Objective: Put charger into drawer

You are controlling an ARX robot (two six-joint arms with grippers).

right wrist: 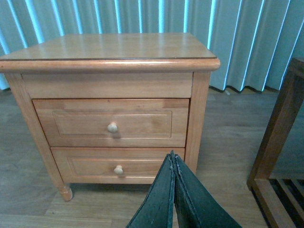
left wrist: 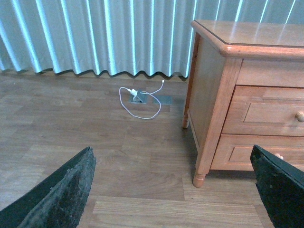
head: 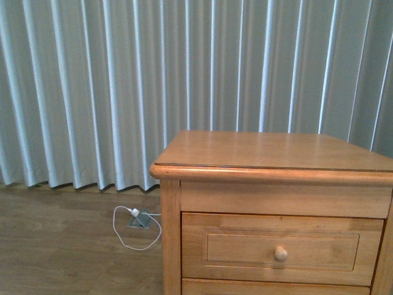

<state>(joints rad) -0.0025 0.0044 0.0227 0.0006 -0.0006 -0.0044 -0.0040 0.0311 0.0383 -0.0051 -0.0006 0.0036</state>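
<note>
The drawer (head: 245, 246) is the upper one of the honey-coloured nightstand and is closed, with a round pale knob (head: 280, 253). It also shows in the left wrist view (left wrist: 266, 114) and in the right wrist view (right wrist: 76, 123). The charger with the white cable is in view on the floor. My left gripper (left wrist: 173, 190) is open and empty, low over the wooden floor to the left of the nightstand. My right gripper (right wrist: 172, 157) is shut on nothing, in front of the nightstand below the drawers. Neither arm shows in the front view.
A white plug with a white looping cable (head: 136, 215) lies on the floor by a floor socket near the curtain, also in the left wrist view (left wrist: 135, 95). The lower drawer (right wrist: 76, 166) is closed. A dark wooden frame (right wrist: 280, 128) stands right of the nightstand.
</note>
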